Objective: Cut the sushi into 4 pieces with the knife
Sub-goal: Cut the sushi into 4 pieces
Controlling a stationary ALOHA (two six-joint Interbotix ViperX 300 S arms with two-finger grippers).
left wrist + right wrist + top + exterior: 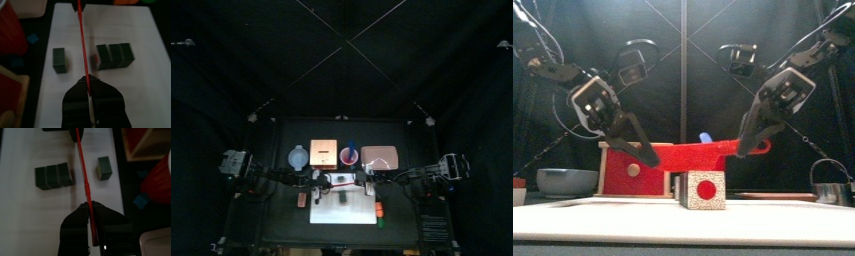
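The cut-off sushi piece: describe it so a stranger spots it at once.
On the white cutting board, a red knife hangs crosswise. Behind it, toward the wooden box, sits one dark green block, alone; three joined blocks lie in front.

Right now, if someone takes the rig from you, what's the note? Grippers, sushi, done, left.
Both arms are on the knife: the left gripper is shut on one end, the right gripper is shut on the other.
The knife is held level above the board, in line with the gap in the sushi.
Sushi on the board: one piece is split off, and a block of three is uncut.
Done: one cut.
Left: two more cuts through the block, to make four pieces.
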